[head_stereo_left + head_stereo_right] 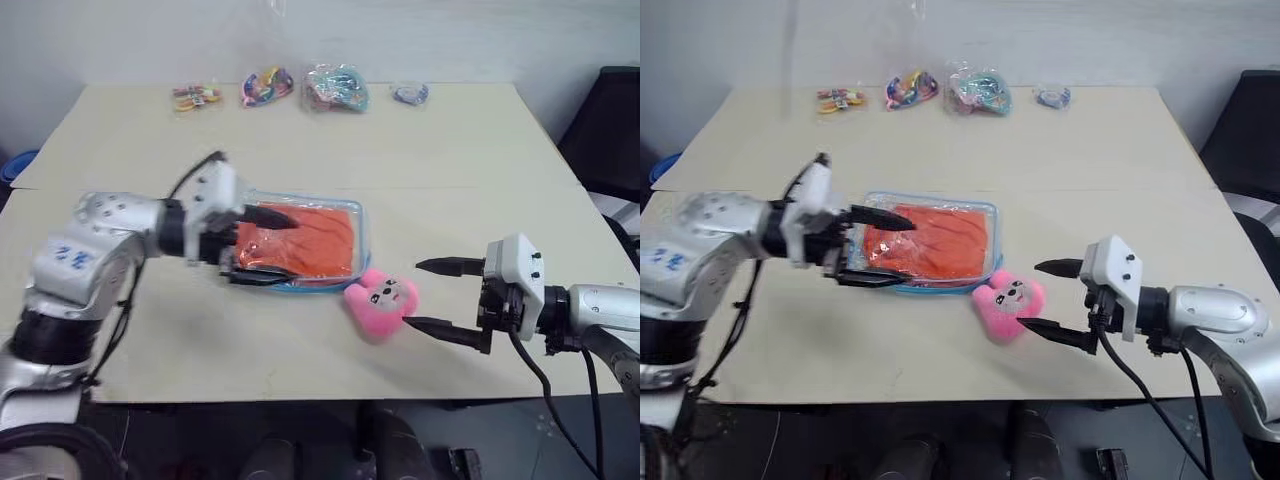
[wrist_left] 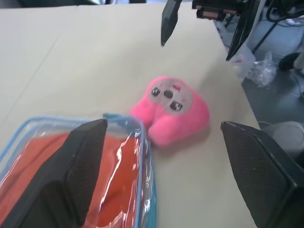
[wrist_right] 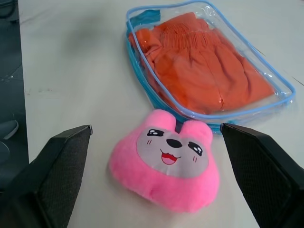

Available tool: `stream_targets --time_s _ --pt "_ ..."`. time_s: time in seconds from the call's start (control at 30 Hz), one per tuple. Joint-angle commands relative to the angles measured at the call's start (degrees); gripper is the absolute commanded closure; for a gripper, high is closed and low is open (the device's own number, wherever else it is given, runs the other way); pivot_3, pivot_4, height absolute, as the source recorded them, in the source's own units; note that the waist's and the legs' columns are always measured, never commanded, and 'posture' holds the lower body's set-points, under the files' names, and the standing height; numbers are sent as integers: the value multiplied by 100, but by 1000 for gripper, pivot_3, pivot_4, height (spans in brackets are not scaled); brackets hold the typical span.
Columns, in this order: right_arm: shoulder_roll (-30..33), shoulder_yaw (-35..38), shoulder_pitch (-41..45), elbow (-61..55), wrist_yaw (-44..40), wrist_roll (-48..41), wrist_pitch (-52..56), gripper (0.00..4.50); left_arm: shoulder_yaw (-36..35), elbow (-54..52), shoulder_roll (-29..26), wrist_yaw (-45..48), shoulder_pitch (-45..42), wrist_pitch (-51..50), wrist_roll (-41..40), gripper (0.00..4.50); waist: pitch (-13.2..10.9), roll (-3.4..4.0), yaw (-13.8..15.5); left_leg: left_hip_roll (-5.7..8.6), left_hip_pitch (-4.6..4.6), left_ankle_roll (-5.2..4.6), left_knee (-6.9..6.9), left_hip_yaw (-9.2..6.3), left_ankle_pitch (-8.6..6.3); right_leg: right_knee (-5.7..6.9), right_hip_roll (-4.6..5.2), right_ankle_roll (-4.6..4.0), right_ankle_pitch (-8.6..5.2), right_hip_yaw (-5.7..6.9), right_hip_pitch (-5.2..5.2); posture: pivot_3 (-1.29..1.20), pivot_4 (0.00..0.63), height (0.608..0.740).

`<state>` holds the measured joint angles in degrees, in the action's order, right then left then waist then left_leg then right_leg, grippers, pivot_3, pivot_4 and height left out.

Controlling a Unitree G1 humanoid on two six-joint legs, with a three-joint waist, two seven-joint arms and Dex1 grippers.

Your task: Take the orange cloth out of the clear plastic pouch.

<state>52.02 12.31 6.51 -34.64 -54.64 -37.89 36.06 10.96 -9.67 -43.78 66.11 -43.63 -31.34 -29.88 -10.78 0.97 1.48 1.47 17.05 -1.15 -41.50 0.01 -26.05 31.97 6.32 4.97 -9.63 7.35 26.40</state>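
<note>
Black fingers of the left hand [image 1: 268, 246] stand spread and empty over the near-left end of the clear plastic pouch [image 1: 362, 232], one above it, one along its edge. Inside the pouch lies the orange cloth [image 1: 315, 240], flat on the table [image 1: 450, 160]. Just beside it sits the pink plush charm [image 1: 380, 302], and past that the right hand [image 1: 440, 296] hovers wide open, holding nothing. I judge the extraction barely begun: next comes finding the opening and pinching the cloth. Whether the zipper is undone I cannot tell.
</note>
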Motion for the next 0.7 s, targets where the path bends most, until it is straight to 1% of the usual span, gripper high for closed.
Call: stream_targets --time_s 0.03,0.1,0.17,0.3,0.43,0.53,0.63,0.7 --pt "120 303 -132 -297 73 -45 -35 0 499 380 401 307 -396 444 498 450 0 0 -4 -2 -1 0 0 3 0 0 -3 0 0 -2 1 0 150 740" --pt "123 368 -275 -394 139 -5 -30 0 767 616 590 554 -523 848 823 450 0 0 -24 -6 -2 0 0 16 0 0 -9 -1 1 -10 4 0 150 740" --pt "118 318 -414 -465 209 141 -85 0 883 762 707 775 -588 1076 949 450 0 0 -26 -12 -6 0 3 24 0 0 -14 -3 1 -15 5 0 150 740" --pt "-26 56 -472 -485 453 377 -137 0 796 855 801 1021 -652 1060 895 450 0 0 -8 -13 -4 0 0 26 0 0 -13 -4 3 -19 6 0 150 740" --pt "-239 -232 -326 -422 679 471 -137 0 674 902 688 1188 -635 1163 955 450 0 0 -10 -13 -5 0 0 25 0 0 -13 -4 3 -20 6 0 150 740" --pt "-241 -116 -260 -449 710 361 -73 0 811 1075 915 1057 -683 1427 1242 450 0 0 15 -11 -4 -1 -2 23 0 0 -11 -3 4 -20 7 0 150 740" --pt "-163 105 -309 -562 676 220 -5 0 1101 1309 1303 988 -748 1737 1611 450 0 -1 73 -5 0 -5 -7 17 0 -2 -9 0 6 -19 4 0 150 740" --pt "-95 290 -385 -661 640 103 54 0 1237 1426 1568 1008 -786 1798 1720 450 0 -1 107 -3 1 -10 -8 20 -1 -2 -8 2 7 -23 4 0 150 740"
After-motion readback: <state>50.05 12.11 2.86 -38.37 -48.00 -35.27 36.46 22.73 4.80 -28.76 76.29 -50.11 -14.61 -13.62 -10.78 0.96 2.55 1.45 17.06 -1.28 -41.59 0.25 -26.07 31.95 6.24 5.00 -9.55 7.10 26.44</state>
